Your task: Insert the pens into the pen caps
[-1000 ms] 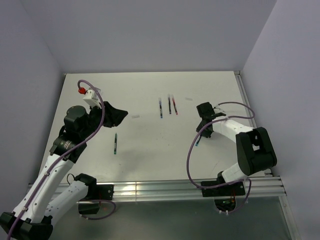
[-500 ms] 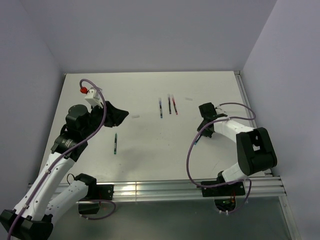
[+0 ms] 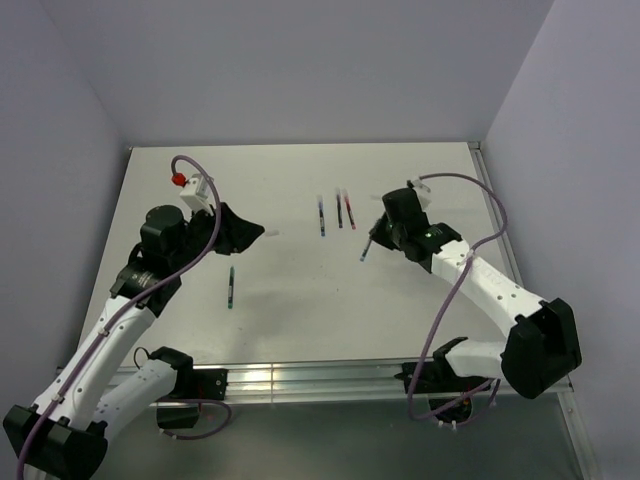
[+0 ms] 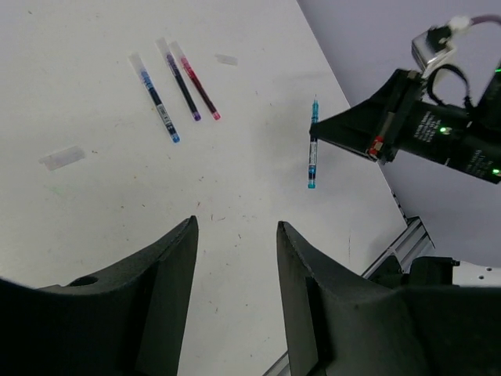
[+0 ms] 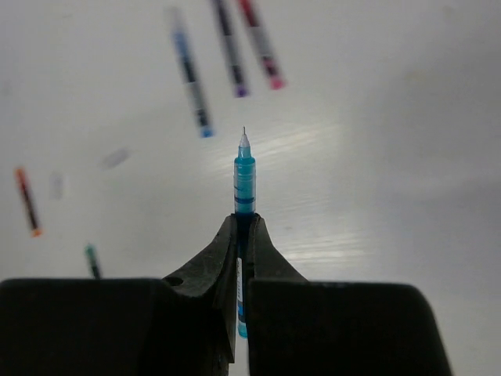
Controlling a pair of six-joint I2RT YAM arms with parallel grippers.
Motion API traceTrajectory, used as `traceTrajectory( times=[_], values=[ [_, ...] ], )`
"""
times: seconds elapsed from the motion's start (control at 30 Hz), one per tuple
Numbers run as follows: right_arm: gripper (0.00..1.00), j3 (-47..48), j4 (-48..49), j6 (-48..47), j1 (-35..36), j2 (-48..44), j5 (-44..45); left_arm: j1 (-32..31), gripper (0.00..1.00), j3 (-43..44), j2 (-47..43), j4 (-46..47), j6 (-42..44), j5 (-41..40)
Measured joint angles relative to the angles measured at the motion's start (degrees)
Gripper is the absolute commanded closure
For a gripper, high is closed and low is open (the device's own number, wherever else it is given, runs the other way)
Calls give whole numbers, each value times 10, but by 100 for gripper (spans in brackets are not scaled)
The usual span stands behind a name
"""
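The right end effector (image 5: 243,223) pinches a blue pen (image 5: 244,176), tip forward; well left of the pen, a piece of clear tape lies near the spread left end effector (image 4: 235,227).

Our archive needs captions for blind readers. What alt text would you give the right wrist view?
The right gripper is shut on a light blue pen, its fine tip pointing away from the camera. Blurred on the white table beyond lie three pens side by side, with two more pens at the left.
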Motion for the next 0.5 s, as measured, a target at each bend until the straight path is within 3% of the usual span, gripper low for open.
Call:
traceTrajectory(
  times=[0.2, 0.5],
  values=[
    [100, 94, 37, -12, 109, 5, -18, 0, 50, -10, 7, 26, -1, 40],
    [100, 157, 119, -35, 191, 39, -99, 2, 49, -12, 14, 40, -1, 65]
  ],
)
